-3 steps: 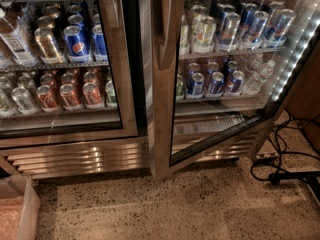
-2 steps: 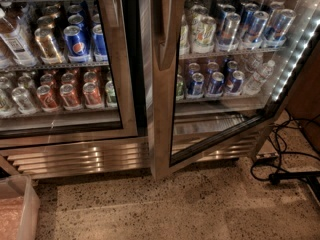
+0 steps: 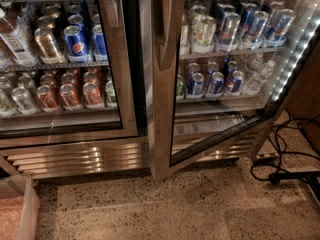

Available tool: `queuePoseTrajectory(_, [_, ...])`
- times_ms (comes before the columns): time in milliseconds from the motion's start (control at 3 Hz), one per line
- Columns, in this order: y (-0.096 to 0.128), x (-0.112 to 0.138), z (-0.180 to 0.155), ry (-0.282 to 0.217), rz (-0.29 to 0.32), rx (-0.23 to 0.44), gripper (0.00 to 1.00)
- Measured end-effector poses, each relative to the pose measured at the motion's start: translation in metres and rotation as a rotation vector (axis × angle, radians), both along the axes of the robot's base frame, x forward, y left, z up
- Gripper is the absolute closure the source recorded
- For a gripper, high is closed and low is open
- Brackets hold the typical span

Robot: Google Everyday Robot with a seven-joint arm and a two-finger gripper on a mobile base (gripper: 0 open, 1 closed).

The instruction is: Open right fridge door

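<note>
The tall, glass-paned right fridge door in a brushed steel frame [image 3: 162,114] stands swung outward on the right, unchanged over the last second, so the opening looks largely done. The tool is out of view and I cannot tell its state.

The right door [image 3: 162,124] is framed in brushed steel around glossy glass, shiny metal cans [image 3: 227,26] are seen behind it, the floor [image 3: 175,209] is laid in speckled matt stone, and a bin [image 3: 31,196] is made of translucent plastic.
</note>
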State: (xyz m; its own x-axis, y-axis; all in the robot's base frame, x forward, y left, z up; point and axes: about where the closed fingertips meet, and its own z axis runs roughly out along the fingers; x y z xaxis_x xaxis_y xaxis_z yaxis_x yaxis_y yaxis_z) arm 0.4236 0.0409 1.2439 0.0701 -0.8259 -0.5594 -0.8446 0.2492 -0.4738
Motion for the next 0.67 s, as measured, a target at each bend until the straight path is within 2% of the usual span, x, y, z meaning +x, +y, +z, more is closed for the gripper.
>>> queuePoseTrajectory(333, [0.0,0.0,0.0,0.0,0.0,0.0,0.95])
queuePoseTrajectory(667, [0.0,0.0,0.0,0.0,0.0,0.0,0.95])
